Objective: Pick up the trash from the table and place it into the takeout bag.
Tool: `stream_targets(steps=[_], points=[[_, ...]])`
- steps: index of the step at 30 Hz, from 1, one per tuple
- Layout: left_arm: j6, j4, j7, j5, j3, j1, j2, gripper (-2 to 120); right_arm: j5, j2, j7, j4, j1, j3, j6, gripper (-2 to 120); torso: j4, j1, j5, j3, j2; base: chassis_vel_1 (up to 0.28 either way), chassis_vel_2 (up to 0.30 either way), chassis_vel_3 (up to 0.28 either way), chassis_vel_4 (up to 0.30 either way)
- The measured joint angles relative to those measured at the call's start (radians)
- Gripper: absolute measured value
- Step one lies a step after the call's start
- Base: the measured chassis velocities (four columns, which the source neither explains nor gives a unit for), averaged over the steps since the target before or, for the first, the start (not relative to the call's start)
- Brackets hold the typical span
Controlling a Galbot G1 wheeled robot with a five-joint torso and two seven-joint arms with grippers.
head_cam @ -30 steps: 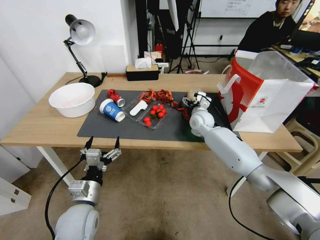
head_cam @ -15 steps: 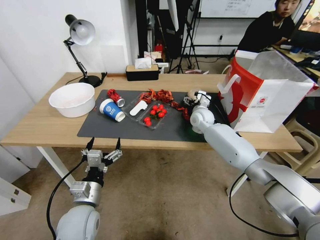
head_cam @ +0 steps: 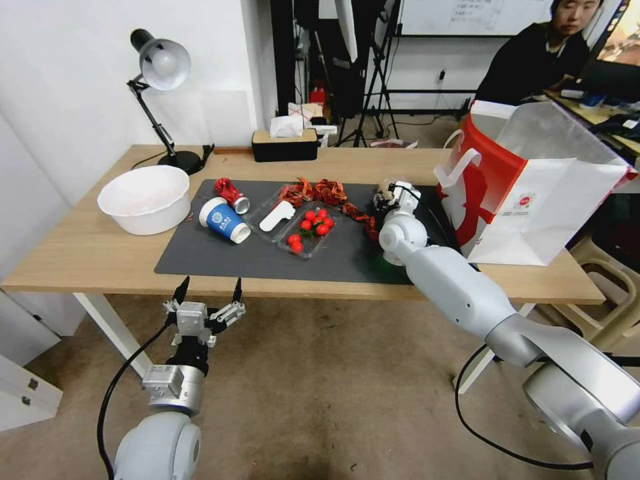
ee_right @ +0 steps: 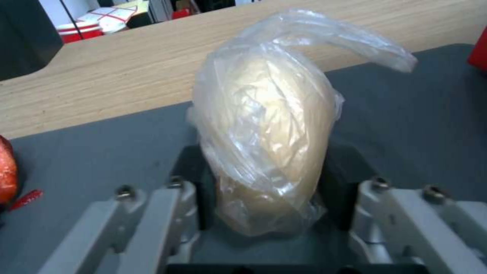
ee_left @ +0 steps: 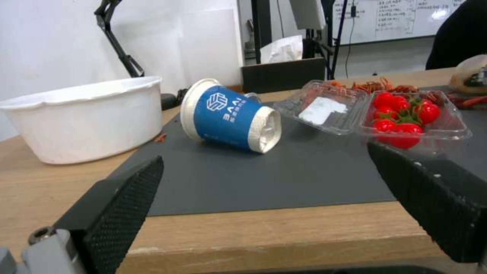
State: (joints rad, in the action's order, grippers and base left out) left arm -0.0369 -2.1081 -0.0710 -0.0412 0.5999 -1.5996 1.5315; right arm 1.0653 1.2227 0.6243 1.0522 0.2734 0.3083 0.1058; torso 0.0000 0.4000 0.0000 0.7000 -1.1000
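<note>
Far left, white basin (head_cam: 143, 198) sits on the tabletop (head_cam: 87, 250), not my job. My left tool (head_cam: 207, 288) hovers just in front of the tabletop's near edge, fingers spread wide apart, gripping nothing; it's sunk a touch lower vs a sec ago, otherwise idle. Straight ahead of it on the dark mat (head_cam: 220, 257): blue cup (head_cam: 225, 219) on its side, crushed red can (head_cam: 231, 193) just behind it, both untouched. Next over, clear tray w/ white scrap (head_cam: 277, 215), then tomato tray (head_cam: 309, 229), red shell bits (head_cam: 320, 190) at the mat's far edge. Now the action: my right tool (head_cam: 395, 193) has crept forward toward the mat's far right part, and the wrist cam shows the beige wad in clear plastic (ee_right: 266, 125) sitting between the fingers (ee_right: 205, 190), which look closed on its lower end. It's upright, apparently still on the mat. My read: grasp about made, lift pending. Takeout bag (head_cam: 533, 193) stands open just to the right, so it's a short carry.
</note>
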Motion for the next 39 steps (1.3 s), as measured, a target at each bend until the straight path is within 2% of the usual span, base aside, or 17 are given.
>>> stream_targets(steps=[3,10,17,19,25,32,37,39], points=[[-0.002,0.003,0.000,0.000,0.000,0.001,0.000,100,0.000,-0.001,-0.002,-0.001,0.000,0.001,0.000,23,0.0000,0.000,0.0000,0.000,0.000,0.000,0.000,0.000,0.000],[-0.002,0.004,0.000,0.001,-0.002,0.001,0.000,100,-0.001,-0.003,-0.004,0.000,0.002,0.002,-0.001,7,0.0000,0.000,0.0000,0.000,0.000,0.000,0.000,0.000,0.000],[-0.002,0.004,0.000,0.001,-0.002,0.001,-0.001,100,-0.001,-0.010,-0.023,0.021,0.008,0.002,-0.015,7,0.0000,0.000,0.0001,0.000,0.000,0.000,0.000,0.000,0.000],[-0.002,0.003,0.000,0.002,-0.002,0.001,-0.002,100,-0.001,-0.019,-0.065,0.053,0.015,0.002,-0.056,7,-0.0001,0.000,0.0000,0.000,0.000,0.000,0.000,0.000,0.000],[-0.002,0.002,0.000,0.002,-0.002,0.001,-0.002,100,-0.001,-0.037,-0.128,0.133,0.026,0.002,-0.098,7,0.0001,0.000,0.0000,0.000,0.000,0.000,0.000,0.000,0.000],[-0.002,0.002,-0.001,0.004,-0.003,0.000,-0.002,100,-0.007,-0.082,-0.250,0.253,0.038,-0.011,-0.160,7,0.0002,0.000,0.0000,0.000,0.000,0.000,0.000,0.000,0.000],[-0.002,0.001,-0.001,0.004,-0.002,0.000,-0.003,100,-0.046,-0.112,-0.253,0.332,0.051,-0.060,-0.163,7,0.0000,0.000,0.0001,0.000,0.000,0.000,0.000,0.000,0.000],[-0.002,0.001,-0.001,0.005,-0.003,0.000,-0.003,100,-0.080,-0.134,-0.225,0.383,0.057,-0.102,-0.146,7,0.0000,0.000,0.0002,0.000,0.000,0.000,0.000,0.000,0.000]])
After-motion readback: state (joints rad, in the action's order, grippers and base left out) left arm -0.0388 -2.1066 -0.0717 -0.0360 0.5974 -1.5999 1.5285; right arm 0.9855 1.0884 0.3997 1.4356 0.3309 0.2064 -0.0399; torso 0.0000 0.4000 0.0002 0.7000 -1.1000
